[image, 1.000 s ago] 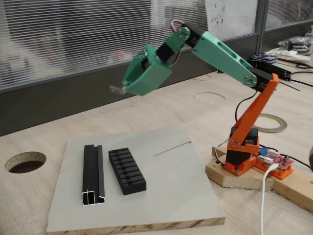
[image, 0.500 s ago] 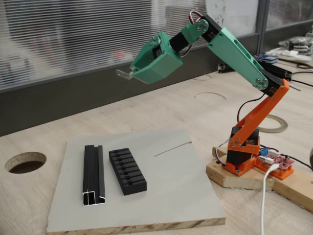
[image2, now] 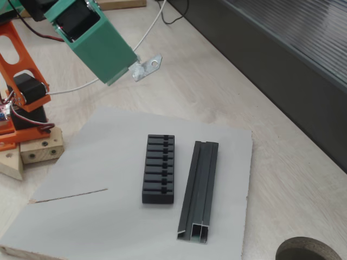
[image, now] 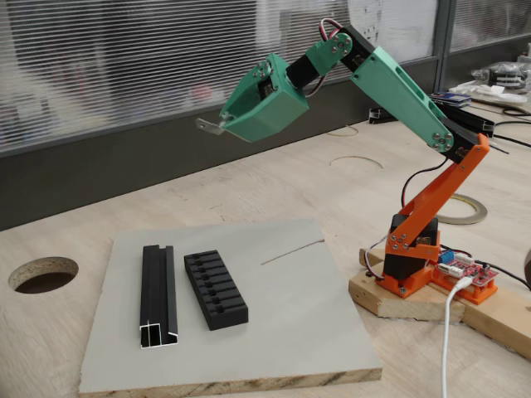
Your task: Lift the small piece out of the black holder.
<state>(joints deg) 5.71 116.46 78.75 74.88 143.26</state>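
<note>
From my end the grey board sits far below, with the black holder on it looking empty. My gripper hangs high, jaws pinching the small piece by one end only. I reckon any jolt could drop it.

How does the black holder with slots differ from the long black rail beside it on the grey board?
The black holder is shorter and wider; the black rail is longer and narrower. The holder has a row of cross slots along its top; the rail has lengthwise channels. The rail's near end shows silvery cut metal; the holder is black all over. Both lie flat, side by side, apart.
</note>
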